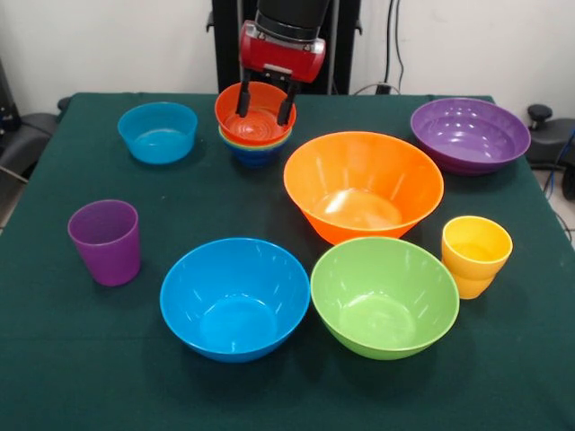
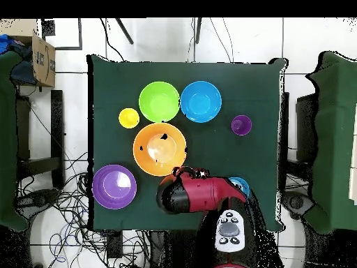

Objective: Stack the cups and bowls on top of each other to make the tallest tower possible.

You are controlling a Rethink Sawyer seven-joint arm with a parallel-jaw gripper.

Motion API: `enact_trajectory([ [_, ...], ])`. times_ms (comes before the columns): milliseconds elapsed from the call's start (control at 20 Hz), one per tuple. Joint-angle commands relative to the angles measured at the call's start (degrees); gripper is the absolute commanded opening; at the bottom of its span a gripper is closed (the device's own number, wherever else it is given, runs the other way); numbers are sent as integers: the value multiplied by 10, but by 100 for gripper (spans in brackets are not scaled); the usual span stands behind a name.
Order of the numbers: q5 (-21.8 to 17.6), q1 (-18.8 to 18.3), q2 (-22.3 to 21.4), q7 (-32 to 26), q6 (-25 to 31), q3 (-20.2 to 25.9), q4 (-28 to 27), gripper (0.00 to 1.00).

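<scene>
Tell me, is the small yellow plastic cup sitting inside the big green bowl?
No, the small yellow plastic cup stands on the cloth beside the big green bowl.

Comes down from the top edge in the front view as a red and black arm [image 1: 283, 40], red wrist block lowest. Carries a gripper [image 1: 265, 106] with two dark fingers [image 1: 243, 101] pointing down and spread apart, one to each side, jaws open with nothing between them. Seen from overhead, reaches out from the base at the bottom edge, the red arm [image 2: 199, 194] bent sideways across the table's near side, with the gripper itself hidden beneath the red casing.
</scene>
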Motion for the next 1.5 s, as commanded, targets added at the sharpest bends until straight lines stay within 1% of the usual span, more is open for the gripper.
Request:
enact_trajectory([
  [50,-4,3,39,52,13,33,36,100],
  [300,-3,8,47,57,10,28,36,100],
  [550,1,-4,58,59,-2,40,40,100],
  [850,4,-3,55,65,-15,46,55,100],
  [1250,10,2,54,68,-17,50,57,100],
  [1500,9,-5,61,67,-27,60,60,100],
])
